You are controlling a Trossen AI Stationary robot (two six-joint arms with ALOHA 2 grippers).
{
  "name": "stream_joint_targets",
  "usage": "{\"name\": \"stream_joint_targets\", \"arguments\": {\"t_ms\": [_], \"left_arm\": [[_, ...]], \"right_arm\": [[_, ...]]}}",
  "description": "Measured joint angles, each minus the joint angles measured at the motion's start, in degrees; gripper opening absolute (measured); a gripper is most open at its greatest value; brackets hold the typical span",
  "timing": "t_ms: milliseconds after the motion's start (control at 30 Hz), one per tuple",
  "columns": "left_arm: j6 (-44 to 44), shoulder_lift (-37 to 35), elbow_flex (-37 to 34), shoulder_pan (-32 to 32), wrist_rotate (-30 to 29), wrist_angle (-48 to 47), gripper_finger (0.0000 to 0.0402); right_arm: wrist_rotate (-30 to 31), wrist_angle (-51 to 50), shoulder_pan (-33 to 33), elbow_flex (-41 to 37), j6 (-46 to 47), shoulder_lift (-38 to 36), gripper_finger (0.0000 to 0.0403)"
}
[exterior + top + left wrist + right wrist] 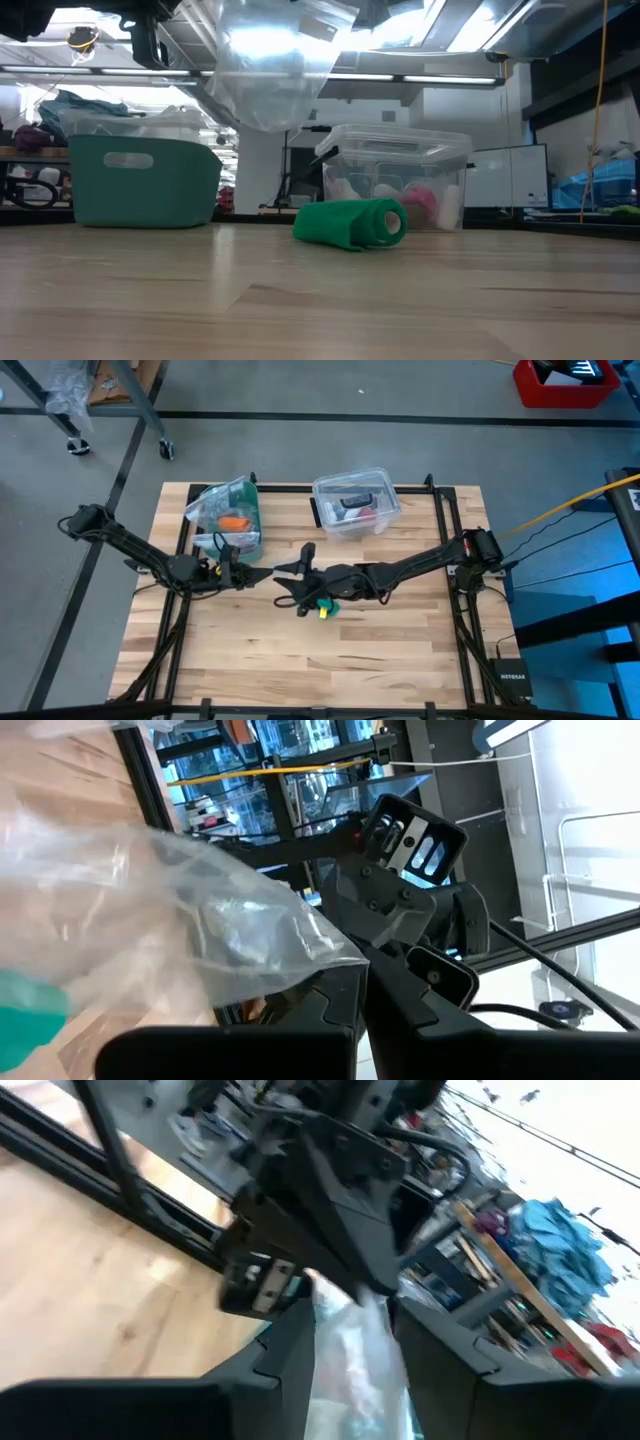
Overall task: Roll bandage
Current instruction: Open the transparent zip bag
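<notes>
Bandage looks rolled already: low view shows a green cylinder lying on its side on the surface, mid-frame, spiral end facing right, loose tail edge draped at lower left of the roll. Judging by that, rolling is basically done. In the high view only a teal bit shows at center frame, just below the right gripper, next to a small yellow bit I can't identify.

What's left, best guess: bagging. Both arms meet mid-surface in the high view with a clear plastic bag between them, hanging at the top of the low view, well above the roll. Roll isn't in the bag yet, afaict.

Left gripper: jaws fully closed, pinching the bag film; left wrist view shows crumpled clear plastic bunched right at the fingers. Right gripper: jaws partway apart with bag plastic between them in the right wrist view. Looks like a grip on the bag mouth, but can't confirm they're clamped vs. just straddling it.

Roll appearance: soft matte fabric, fairly tight wind, end face slightly uneven, not telescoped. Sits clear of the clear lidded box behind it and the teal bin at left.
</notes>
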Motion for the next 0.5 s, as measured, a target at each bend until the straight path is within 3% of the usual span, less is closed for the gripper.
{"name": "stream_joint_targets", "arguments": {"t_ms": [500], "left_arm": [[1.55, 0.0, 0.0, -0.52, 0.07, -0.03, 0.0]], "right_arm": [[6.26, -4.68, 1.36, 0.77, 0.18, 0.23, 0.0134]]}}
